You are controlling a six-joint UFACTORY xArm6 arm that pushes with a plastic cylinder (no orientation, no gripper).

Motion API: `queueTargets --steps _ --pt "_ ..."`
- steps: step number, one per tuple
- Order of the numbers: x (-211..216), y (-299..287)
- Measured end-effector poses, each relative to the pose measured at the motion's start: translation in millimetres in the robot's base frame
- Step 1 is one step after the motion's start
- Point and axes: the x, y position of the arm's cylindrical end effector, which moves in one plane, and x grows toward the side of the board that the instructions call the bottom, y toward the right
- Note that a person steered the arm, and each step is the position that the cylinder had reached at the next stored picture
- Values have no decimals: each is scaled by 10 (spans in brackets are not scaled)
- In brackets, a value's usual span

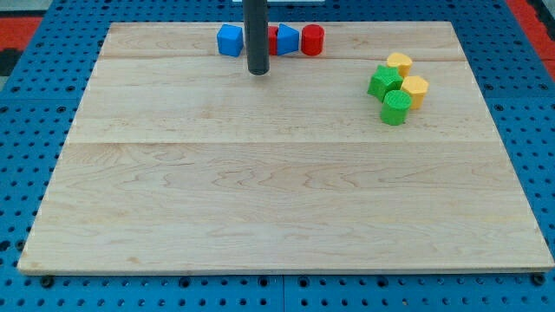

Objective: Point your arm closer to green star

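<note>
The green star (384, 82) lies at the view's upper right, in a tight cluster with a green round block (396, 107) just below it and two yellow blocks (399, 63) (415, 90) above and to its right. My tip (258, 72) stands near the view's top centre, far to the left of the green star. It sits just below a row of blocks: a blue block (230, 40), a red block (272, 39) partly hidden behind the rod, a blue block (287, 39) and a red cylinder (312, 40).
The wooden board (260, 191) lies on a blue pegboard surface (26, 130). The row of blue and red blocks lines the board's top edge.
</note>
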Motion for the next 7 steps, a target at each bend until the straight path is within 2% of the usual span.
queueTargets --steps 2,4,7 --pt "47 103" --pt "349 469" --pt "365 487"
